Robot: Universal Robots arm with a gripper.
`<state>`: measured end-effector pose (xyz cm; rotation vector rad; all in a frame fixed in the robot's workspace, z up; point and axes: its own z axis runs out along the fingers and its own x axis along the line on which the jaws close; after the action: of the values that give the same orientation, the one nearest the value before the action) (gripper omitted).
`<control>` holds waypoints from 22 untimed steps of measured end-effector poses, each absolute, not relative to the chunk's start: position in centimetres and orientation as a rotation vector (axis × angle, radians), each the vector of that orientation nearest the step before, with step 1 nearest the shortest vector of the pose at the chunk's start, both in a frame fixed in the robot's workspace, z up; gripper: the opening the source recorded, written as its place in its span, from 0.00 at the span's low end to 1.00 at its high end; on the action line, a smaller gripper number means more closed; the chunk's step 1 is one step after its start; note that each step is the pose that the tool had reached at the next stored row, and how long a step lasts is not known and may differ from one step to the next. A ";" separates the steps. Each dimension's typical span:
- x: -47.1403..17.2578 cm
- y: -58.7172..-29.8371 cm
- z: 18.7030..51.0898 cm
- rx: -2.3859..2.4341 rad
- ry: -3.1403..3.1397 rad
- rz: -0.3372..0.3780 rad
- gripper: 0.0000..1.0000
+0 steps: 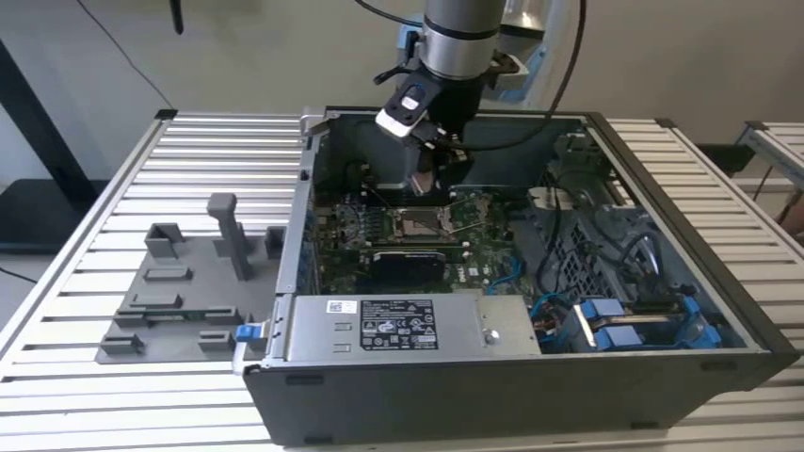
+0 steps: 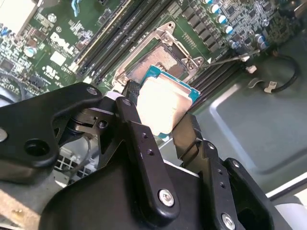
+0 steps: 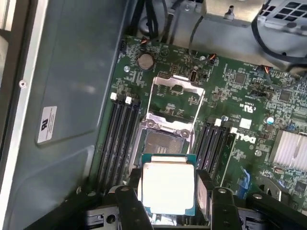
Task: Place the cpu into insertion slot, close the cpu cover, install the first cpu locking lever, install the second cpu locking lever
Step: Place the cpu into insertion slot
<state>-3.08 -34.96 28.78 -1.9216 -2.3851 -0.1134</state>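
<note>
A white label stood on the grey power-supply box, lower centre of the exterior view, its print too small to read. In the first wrist view, white lettering marked the motherboard.

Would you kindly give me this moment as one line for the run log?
claw: shut on cpu | cpu: held near socket, not seated | cpu cover: open

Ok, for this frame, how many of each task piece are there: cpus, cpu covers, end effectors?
cpu, gripped by the end effector above the socket: 1
cpu cover, flipped open: 1
end effector: 1
Total: 3
</note>
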 end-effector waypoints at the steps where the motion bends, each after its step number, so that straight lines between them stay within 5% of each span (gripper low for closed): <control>1: -3.1 -35.0 28.7 -1.935 -2.373 -0.113 0.55; 22: -2.9 -34.5 27.1 -2.112 -2.196 -0.094 0.55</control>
<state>-2.89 -34.46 27.07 -2.1122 -2.1962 -0.0940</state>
